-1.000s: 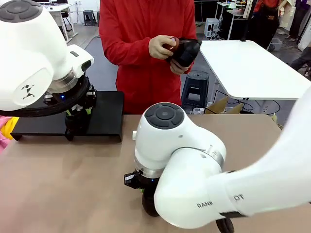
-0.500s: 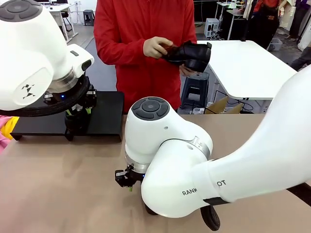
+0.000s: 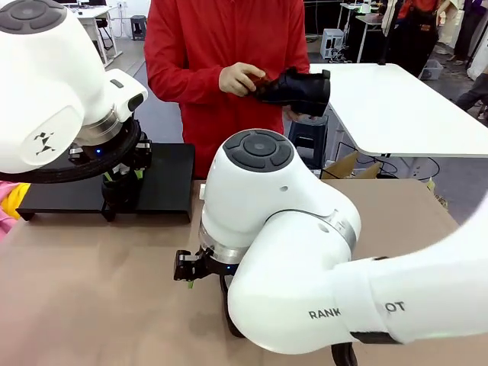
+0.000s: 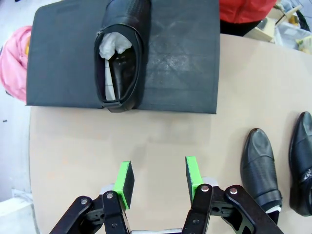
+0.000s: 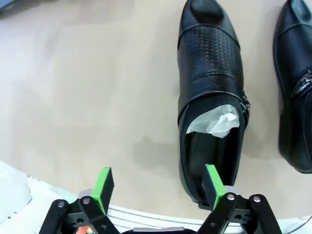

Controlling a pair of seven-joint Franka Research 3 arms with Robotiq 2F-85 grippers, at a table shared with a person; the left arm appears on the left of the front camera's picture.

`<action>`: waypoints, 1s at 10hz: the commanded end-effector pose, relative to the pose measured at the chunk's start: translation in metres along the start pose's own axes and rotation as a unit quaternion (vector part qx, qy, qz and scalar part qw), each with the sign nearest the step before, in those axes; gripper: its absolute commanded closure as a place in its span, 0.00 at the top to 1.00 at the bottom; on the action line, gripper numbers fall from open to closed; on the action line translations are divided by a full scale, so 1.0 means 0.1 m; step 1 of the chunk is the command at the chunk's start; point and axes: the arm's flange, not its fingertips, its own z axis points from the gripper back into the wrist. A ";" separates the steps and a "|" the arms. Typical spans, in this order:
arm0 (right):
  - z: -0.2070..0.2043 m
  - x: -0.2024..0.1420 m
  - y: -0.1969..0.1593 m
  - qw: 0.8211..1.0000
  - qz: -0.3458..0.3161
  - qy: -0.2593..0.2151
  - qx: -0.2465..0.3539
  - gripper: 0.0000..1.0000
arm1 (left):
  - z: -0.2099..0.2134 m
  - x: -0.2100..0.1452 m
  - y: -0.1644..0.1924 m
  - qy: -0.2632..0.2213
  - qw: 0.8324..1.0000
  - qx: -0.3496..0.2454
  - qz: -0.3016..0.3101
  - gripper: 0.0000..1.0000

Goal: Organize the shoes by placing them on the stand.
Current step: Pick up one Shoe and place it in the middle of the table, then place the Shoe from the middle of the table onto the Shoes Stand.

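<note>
Green-padded and spread wide, the right gripper (image 5: 158,185) hangs low over the tan table (image 5: 87,97) with nothing between its fingers. One pad (image 5: 213,183) overlaps the heel rim of a perforated black shoe (image 5: 209,73); whether it touches the leather I cannot tell. That shoe lies flat on the table, toe pointing away from the wrist camera, and crumpled white paper (image 5: 217,122) fills its front half while the heel end is bare. Just beside it, apart by a thin strip of table, lies a second black shoe (image 5: 295,83), cut off by the picture's edge.

Farther along the table, the left gripper (image 4: 159,178) hovers above bare tabletop, its jaws partly apart and holding nothing. Beyond it sits the stand (image 4: 185,58) at the table's far edge. One glossy shoe (image 4: 127,19) rests on the stand's middle part, white stuffing (image 4: 111,44) showing in its opening; the rest of the platform is bare.

Past the table, a person in a red top holds a fourth shoe (image 3: 297,90) at chest height, one hand (image 3: 240,78) at its heel end.
</note>
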 end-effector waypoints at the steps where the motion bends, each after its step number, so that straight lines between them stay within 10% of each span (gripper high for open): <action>1: -0.20 0.08 0.02 1.000 0.002 0.009 -0.008 1.00 | 0.00 0.03 0.00 -0.006 1.000 0.005 -0.002 0.57; 10: -0.20 0.08 0.02 1.000 0.002 0.009 -0.008 1.00 | 0.00 0.03 0.00 -0.006 1.000 0.005 -0.002 0.57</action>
